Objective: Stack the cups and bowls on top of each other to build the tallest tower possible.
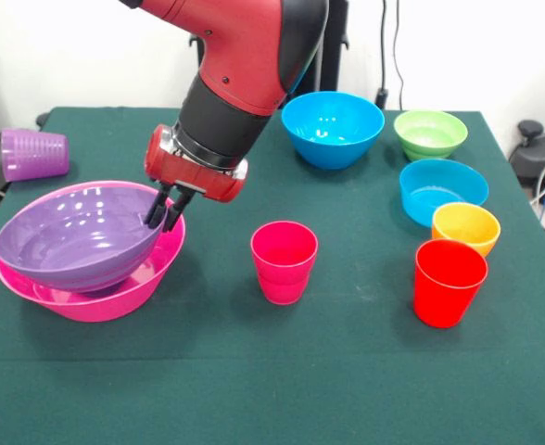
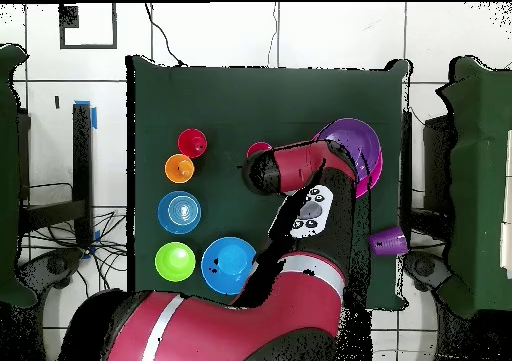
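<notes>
Step in hand, as I read it: seating the large purple bowl (image 1: 73, 236) in the huge pink bowl (image 1: 115, 295) to start the tower. The hand (image 1: 164, 215) is sitting at the purple bowl's rim, about 3 o'clock on it in the front view, fingers clenching close together (whether they are pinching the rim I cannot tell). The purple bowl is lying tilted inside the pink one at the tabletop's (image 1: 347, 371) 9 o'clock. The large blue bowl (image 1: 333, 128) is waiting near 1 o'clock, apart from the tower. Next move probably calls for letting go, lifting clear and fetching it
</notes>
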You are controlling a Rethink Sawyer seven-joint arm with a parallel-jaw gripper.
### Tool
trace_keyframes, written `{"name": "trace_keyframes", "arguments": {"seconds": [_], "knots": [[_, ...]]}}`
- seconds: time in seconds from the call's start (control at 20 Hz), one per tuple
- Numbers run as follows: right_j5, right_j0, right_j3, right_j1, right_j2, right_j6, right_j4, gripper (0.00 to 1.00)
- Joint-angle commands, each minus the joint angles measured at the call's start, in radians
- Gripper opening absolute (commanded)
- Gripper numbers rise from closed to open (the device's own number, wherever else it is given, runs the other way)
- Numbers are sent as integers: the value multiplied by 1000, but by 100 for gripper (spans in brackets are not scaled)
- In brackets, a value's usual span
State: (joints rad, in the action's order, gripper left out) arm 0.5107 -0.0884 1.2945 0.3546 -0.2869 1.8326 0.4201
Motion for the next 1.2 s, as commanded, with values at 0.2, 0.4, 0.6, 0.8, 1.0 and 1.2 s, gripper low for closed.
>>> {"name": "trace_keyframes", "arguments": {"seconds": [0.2,0.4,0.6,0.8,1.0,1.2], "knots": [[138,-7,-38,-38,126,-157,55,0],[148,-12,-34,-37,128,-168,61,0],[156,-15,-33,-29,134,-164,55,0],[155,-20,-27,-27,141,-161,53,0],[150,-17,-25,-31,135,-159,61,0],[133,-15,-27,-32,134,-152,65,0]]}}
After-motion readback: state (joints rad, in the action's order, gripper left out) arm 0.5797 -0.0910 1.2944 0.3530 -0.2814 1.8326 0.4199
